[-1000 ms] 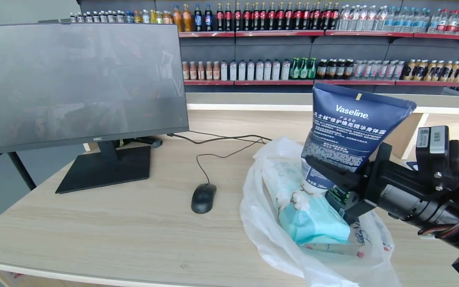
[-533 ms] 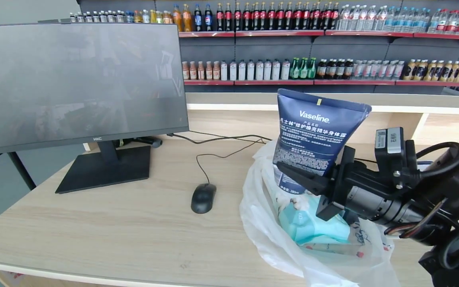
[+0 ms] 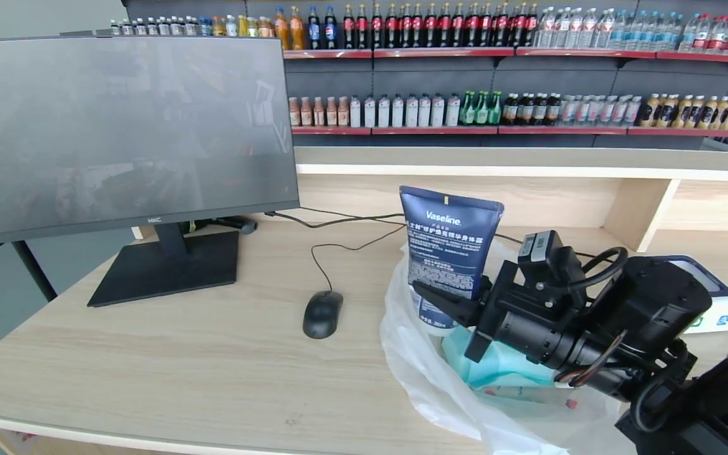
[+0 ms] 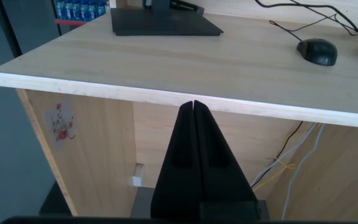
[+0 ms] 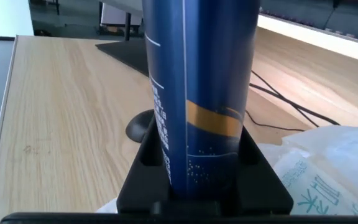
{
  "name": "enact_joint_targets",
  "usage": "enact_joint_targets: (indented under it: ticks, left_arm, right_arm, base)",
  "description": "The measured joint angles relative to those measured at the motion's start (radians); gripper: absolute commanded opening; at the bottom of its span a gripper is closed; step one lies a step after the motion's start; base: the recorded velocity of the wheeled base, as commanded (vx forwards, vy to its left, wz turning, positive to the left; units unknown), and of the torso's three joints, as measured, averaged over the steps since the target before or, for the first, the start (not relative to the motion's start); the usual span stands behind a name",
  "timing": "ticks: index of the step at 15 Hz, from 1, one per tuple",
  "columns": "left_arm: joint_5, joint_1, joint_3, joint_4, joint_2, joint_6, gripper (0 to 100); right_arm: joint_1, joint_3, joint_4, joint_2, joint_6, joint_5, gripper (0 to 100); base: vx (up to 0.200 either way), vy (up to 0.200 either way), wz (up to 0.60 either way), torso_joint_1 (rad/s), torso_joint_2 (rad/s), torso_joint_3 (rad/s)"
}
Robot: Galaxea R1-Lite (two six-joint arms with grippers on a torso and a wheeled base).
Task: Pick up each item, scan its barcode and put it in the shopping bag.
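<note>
RISK: tube (image 3: 449, 240) clamped low in right gripper (image 3: 459, 303), upright at shopping bag's (image 3: 421, 373) mouth; limp rim may catch it, likely tipping it outside the bag | LEFT: left gripper (image 4: 193, 134) pinched together, empty, well apart from bag | COUNT: one tube, one bag, one teal pack (image 3: 497, 370) inside bag

The tube (image 3: 449, 253) in the black right gripper (image 3: 451, 302) is dark blue with white print and a gold band. Below the gripper, the shopping bag (image 3: 414, 373) is translucent white around a mint-green pack (image 3: 503, 370); the bench (image 3: 181, 354) shows pale wood grain, with a black mouse (image 3: 323, 314) to the gripper's left.
</note>
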Motion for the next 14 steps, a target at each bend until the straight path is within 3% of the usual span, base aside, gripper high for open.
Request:
enact_joint_targets:
  ticks: [14]
  left_arm:
    - [0.0, -0.001, 0.0, 0.0, 0.0, 0.0, 0]
  right_arm:
    - [-0.002, 0.081, -0.007, 0.061, 0.036, 0.0, 0]
  base:
    - [0.0, 0.0, 0.0, 0.0, 0.0, 0.0]
